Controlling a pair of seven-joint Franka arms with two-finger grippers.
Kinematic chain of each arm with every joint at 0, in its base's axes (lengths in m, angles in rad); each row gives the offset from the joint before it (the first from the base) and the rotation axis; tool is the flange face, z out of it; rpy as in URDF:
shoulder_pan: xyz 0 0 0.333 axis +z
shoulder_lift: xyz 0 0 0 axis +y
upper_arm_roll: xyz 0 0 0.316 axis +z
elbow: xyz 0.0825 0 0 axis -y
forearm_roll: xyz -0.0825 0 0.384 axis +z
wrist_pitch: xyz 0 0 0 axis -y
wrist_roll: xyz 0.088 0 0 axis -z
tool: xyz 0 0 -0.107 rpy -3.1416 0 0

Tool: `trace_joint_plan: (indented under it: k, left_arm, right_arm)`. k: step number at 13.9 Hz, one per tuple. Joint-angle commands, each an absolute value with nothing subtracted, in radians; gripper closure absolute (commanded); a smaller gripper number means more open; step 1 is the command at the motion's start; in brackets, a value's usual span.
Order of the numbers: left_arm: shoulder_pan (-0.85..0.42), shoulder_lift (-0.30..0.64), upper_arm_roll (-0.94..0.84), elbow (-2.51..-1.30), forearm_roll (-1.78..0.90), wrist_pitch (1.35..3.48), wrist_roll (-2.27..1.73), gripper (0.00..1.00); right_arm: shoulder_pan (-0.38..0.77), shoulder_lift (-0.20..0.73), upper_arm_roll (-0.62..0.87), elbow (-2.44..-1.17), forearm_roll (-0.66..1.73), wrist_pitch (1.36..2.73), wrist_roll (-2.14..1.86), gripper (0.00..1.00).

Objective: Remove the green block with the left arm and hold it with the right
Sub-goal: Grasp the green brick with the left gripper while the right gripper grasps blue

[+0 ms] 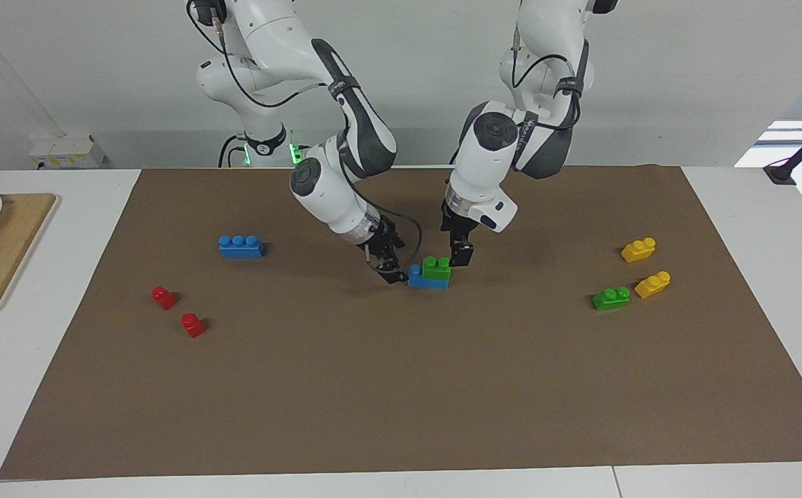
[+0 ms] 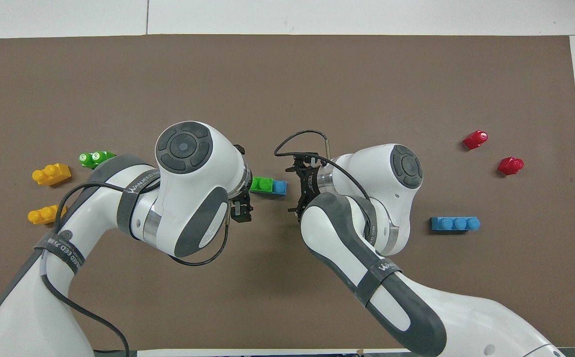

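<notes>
Green block (image 1: 436,268) is seated on a blue brick (image 1: 420,279) mid-mat. Left gripper (image 1: 461,255) and right gripper (image 1: 391,268) are positioned beside the stack; both are open. Grasping is judged underway; bracing, then lifting, is required next. Brown mat (image 1: 401,387), white table (image 1: 753,207).

Green block (image 1: 437,268), two studs up, stacked on a blue brick (image 1: 423,279), mid-mat

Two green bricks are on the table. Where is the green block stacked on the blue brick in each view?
Facing view: green block mid-mat, on the short blue brick, between both pincers.
Overhead view: green block mid-mat, beside the left arm's wrist.
Shared landmark: that short blue brick under it.
</notes>
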State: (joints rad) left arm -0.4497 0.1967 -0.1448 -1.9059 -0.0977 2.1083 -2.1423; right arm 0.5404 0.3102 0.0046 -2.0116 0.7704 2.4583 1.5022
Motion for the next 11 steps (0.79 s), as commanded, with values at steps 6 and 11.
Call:
trace_joint_plan:
  k: [6,11]
  left_arm:
    - [-0.48,0.311,-0.133,-1.83,-0.045,2.111,-2.216,0.0]
    - [-0.48,0.321,-0.133,-1.822,-0.017,2.135,-2.247,0.0]
  right_arm:
    - [0.561,0.348,0.005,-2.019,0.818,2.548,1.519,0.0]
    - [0.603,0.385,0.005,-2.019,0.854,2.615,1.517,0.0]
